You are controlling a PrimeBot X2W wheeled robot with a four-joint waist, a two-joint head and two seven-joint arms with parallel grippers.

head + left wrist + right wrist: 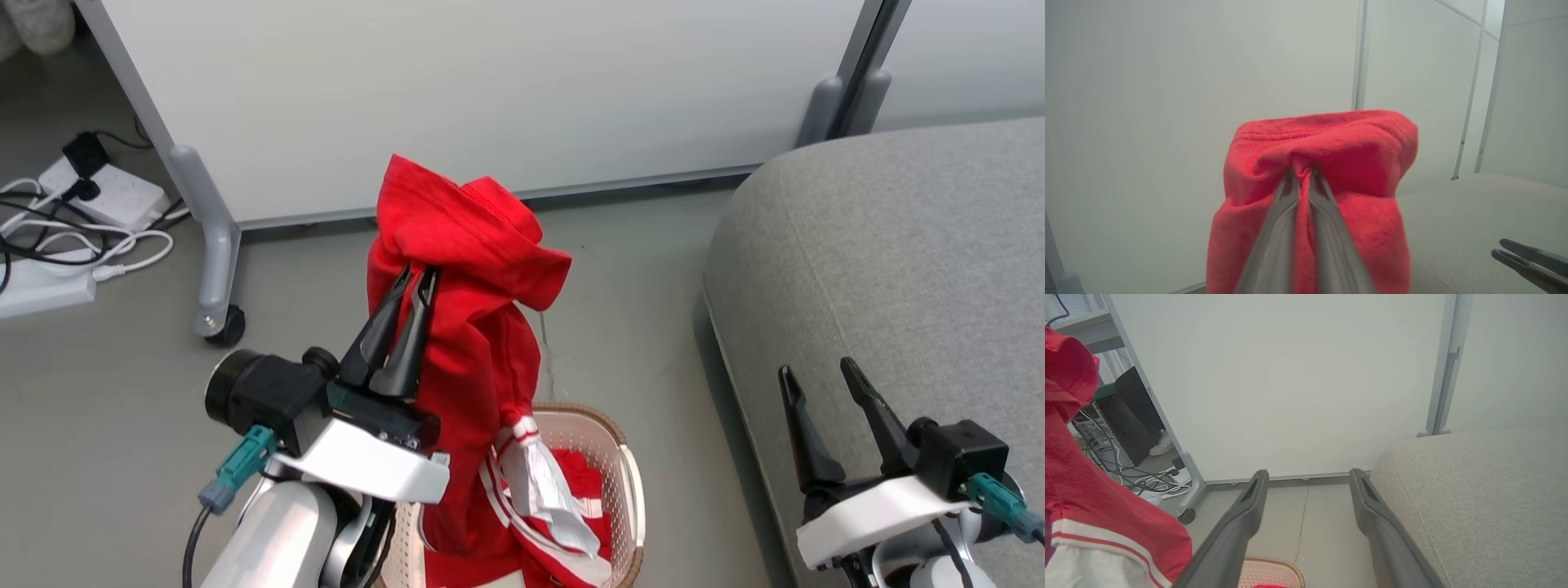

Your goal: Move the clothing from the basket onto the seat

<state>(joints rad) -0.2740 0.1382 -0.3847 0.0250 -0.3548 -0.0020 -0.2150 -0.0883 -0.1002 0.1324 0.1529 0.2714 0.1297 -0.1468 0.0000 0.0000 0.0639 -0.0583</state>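
Left end effector (416, 273) raised above the basket (618, 447), its two fingers together and clamped on a fold of the red clothing (482, 245). The fabric bunches over the fingertips and hangs straight down from the pinch. Its lower end, with white stripes and a pale lining, reaches into the basket and rests against more red-and-white cloth there (one garment or two, cannot tell). In the left wrist view the fingers meet tight in a crease of the red cloth. The basket stands on the grey floor (122, 392), just beside the near corner of the seat (898, 245), and the arm covers part of it. Right end effector (816, 367) is low over the seat's front edge, fingers apart with nothing between them, well apart from the clothing. Behind: a white panel (490, 90) on a grey leg with a caster (224, 327). Power strips (106, 192) and cables lie on the floor at far left.
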